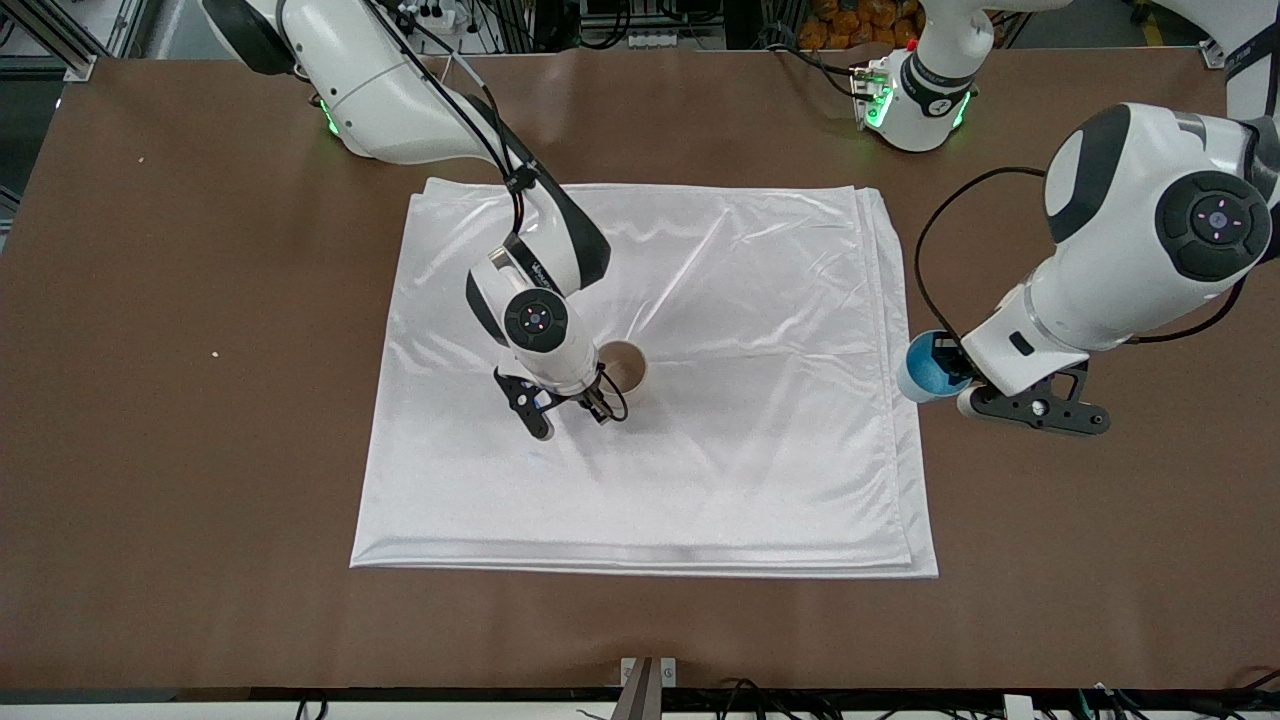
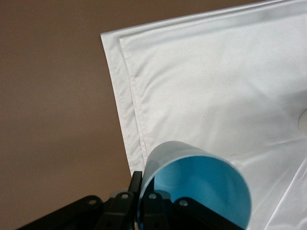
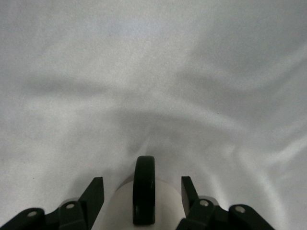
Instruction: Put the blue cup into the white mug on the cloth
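Note:
The blue cup point(image 1: 922, 368) is held tilted by my left gripper point(image 1: 945, 375) over the cloth's edge at the left arm's end. In the left wrist view the left gripper point(image 2: 144, 184) is shut on the cup point(image 2: 196, 187), one finger inside the rim and one outside. The white mug point(image 1: 627, 366) stands upright near the middle of the white cloth point(image 1: 750, 300). My right gripper point(image 1: 603, 392) is low at the mug. In the right wrist view the right gripper point(image 3: 142, 189) is open, a finger on each side of the mug point(image 3: 165, 206), with its black handle point(image 3: 144, 191) between them.
The cloth lies folded and lightly wrinkled on the brown table point(image 1: 200, 450). Its layered corner shows in the left wrist view point(image 2: 129, 72). Bare table surrounds the cloth on all sides.

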Action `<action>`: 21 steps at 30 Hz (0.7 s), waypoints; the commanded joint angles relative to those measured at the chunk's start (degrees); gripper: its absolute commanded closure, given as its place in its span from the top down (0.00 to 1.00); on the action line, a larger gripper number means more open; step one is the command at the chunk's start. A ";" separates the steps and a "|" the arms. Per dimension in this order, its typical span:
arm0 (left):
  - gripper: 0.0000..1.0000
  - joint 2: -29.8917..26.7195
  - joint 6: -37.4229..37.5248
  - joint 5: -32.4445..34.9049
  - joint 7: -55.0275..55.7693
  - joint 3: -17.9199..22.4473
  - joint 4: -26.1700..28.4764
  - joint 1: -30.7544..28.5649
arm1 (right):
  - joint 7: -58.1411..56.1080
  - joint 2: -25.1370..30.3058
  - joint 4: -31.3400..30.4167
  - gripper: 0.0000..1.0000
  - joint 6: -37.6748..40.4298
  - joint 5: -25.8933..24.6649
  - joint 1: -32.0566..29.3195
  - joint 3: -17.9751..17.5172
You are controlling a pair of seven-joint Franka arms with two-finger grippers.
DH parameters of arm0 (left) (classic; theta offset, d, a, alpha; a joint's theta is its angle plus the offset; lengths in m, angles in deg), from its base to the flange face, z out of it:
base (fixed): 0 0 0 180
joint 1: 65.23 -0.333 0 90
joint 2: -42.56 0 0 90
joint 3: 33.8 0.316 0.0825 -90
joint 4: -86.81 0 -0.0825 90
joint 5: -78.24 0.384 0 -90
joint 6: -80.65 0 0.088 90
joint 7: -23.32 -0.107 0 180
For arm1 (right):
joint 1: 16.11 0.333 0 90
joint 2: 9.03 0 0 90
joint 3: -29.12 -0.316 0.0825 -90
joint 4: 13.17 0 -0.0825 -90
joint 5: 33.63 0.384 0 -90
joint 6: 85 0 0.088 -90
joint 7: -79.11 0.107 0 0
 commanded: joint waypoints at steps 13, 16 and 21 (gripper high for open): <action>0.00 -0.24 0.95 0.23 17.68 -10.15 -1.01 0.04 | -19.58 1.83 3.73 1.00 8.74 0.41 -11.62 -0.62; 0.00 0.55 0.51 0.41 22.79 -13.06 -1.01 0.04 | -25.04 1.83 5.58 1.00 13.22 0.33 -13.65 -1.06; 0.00 1.78 -1.68 0.50 26.84 -14.73 -1.18 2.76 | -32.95 1.83 6.29 1.00 15.87 0.24 -17.07 -0.88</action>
